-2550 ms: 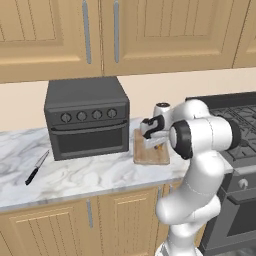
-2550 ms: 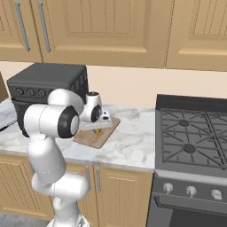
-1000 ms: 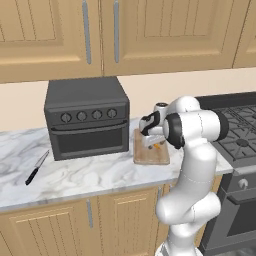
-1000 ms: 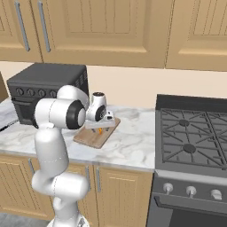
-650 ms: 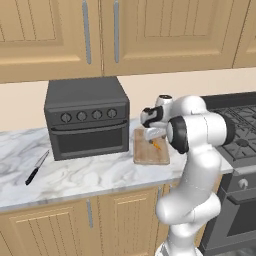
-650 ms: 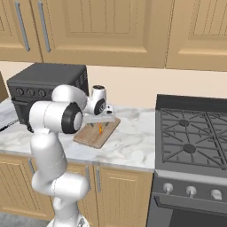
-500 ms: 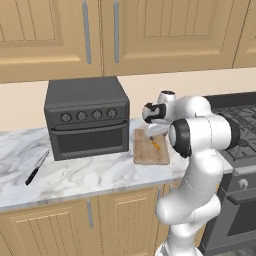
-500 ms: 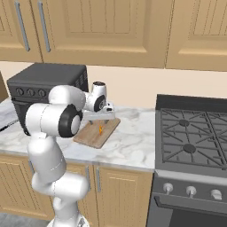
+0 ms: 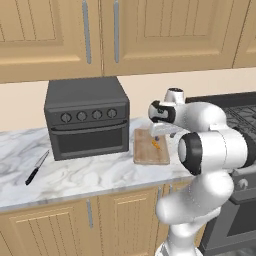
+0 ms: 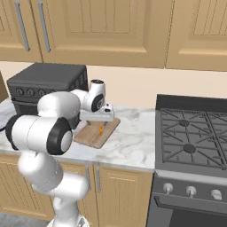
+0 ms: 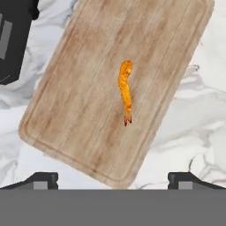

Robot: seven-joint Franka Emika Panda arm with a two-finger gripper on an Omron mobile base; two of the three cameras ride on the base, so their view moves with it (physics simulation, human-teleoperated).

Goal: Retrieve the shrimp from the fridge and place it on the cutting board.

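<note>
Over the cutting board (image 11: 114,88) the gripper (image 11: 113,178) hangs with its two fingertips (image 11: 42,178) spread wide, as far apart as they go, and nothing sits between them. The shrimp (image 11: 126,90) lies flat on the wood beyond the tips, a slim orange curl near the middle of the board, clear of both fingers and well inside every edge. From the left base camera the gripper (image 9: 161,134) sits above the board (image 9: 150,147), with the shrimp (image 9: 156,144) just under it; how much air separates tips and wood is hard to judge from this angle. In the hand camera, bare wood surrounds the shrimp on all sides, and the board's rim groove runs close to the marble counter (image 11: 203,114) showing beyond its long edge. On the other side, the dark toaster oven (image 11: 13,39) stands close to the board's corner, so that flank is the tight one. The right base camera shows the gripper (image 10: 96,119) over the board (image 10: 95,133), the shrimp (image 10: 100,129) on it, open marble running toward the stove (image 10: 195,133). Farther along the counter (image 9: 90,175), past the toaster oven (image 9: 87,117), a knife (image 9: 36,169) lies well apart from everything. Wooden cabinets (image 9: 150,35) hang overhead.
</note>
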